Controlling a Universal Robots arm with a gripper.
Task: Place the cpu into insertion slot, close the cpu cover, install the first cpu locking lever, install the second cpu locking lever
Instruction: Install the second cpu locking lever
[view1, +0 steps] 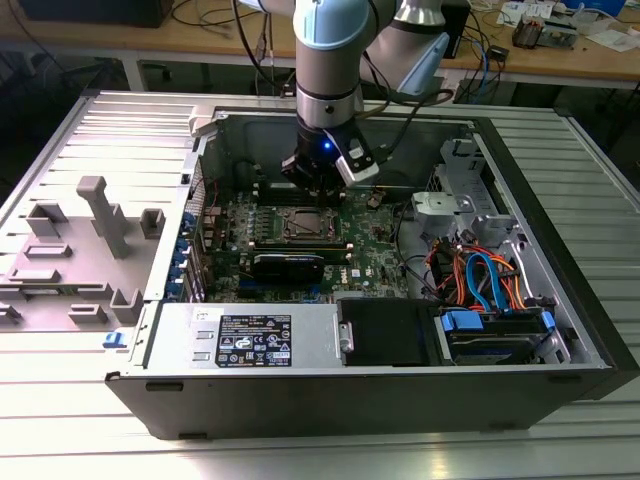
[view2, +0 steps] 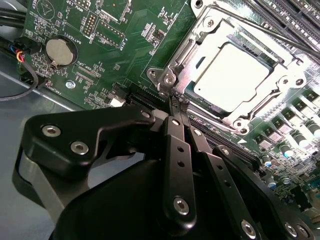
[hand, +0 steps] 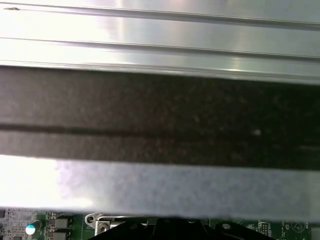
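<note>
Green circuit board (view2: 125, 35) lay under the gripper (view2: 178, 103) in the second wrist view, and on it sat the insertion slot (view2: 172, 62) with the cpu (view2: 231, 80) already seated inside, its pale metal top facing up. The cpu cover (view2: 292, 75) was folded down flat around the chip, so that the chip showed through the cover's square window. The gripper's black fingers (view2: 172, 131) were drawn together to a narrow point with nothing visible between them, and their tips sat right at one corner of the socket frame, at or just above a thin metal lever (view2: 255, 25) that ran along the socket's edge; whether the tips actually touched it could not be told. A round coin battery (view2: 59, 51) sat on the board well apart from the socket.

In the exterior view, the arm (view1: 328, 45) reached down into the open computer case (view1: 560, 190), with the gripper (view1: 318, 182) hanging just behind the insertion slot (view1: 305, 225), near the middle of the motherboard (view1: 375, 250). A long black card (view1: 288, 265) lay just in front of the socket. A bundle of orange and blue cables (view1: 480, 280) filled the case toward the exterior view's right, and grey plastic fixtures (view1: 100, 215) stood on the ribbed metal table (view1: 60, 420) to the exterior view's left.
</note>
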